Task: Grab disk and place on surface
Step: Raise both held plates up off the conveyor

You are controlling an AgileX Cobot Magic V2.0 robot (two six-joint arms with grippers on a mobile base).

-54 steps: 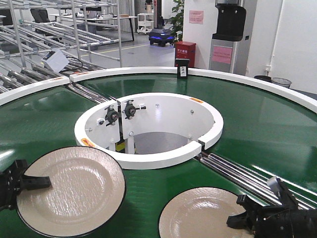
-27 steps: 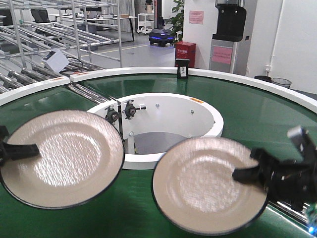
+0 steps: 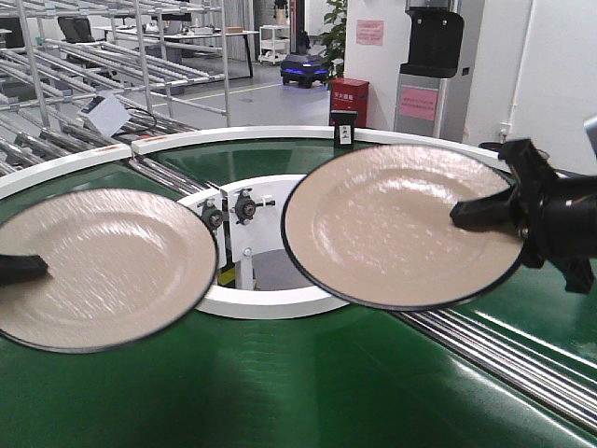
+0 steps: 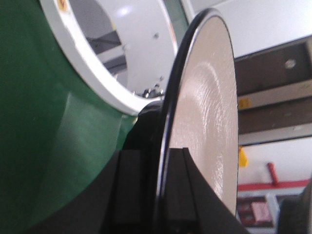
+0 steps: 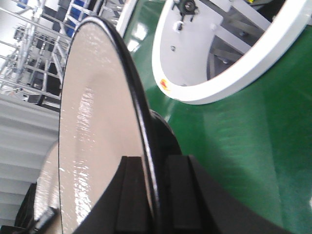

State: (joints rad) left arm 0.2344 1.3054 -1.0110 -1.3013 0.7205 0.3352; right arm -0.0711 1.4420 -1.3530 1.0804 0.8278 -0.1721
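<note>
Green conveyor belt (image 3: 280, 392) lies beneath two stiff, glazed, probably breakable plates: left disk (image 3: 103, 266) and right disk (image 3: 401, 224) hang clear above it, each pinched at its thin rim by the left hand (image 4: 158, 163) and right hand (image 5: 155, 168), likely a slippery hold.

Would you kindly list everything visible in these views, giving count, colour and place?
left plate: 1, cream with black rim, held above the belt, left.
right plate: 1, same colours, held above the belt, right.
belt: 1, green, ring around a white-walled opening.
rollers: several, steel, crossing the belt lower right.
racks: several, metal, back left.
red box: 1, red, behind the belt.
left gripper: 1, black, clamped on left plate's rim.
right gripper: 1, black, clamped on right plate's rim.
</note>
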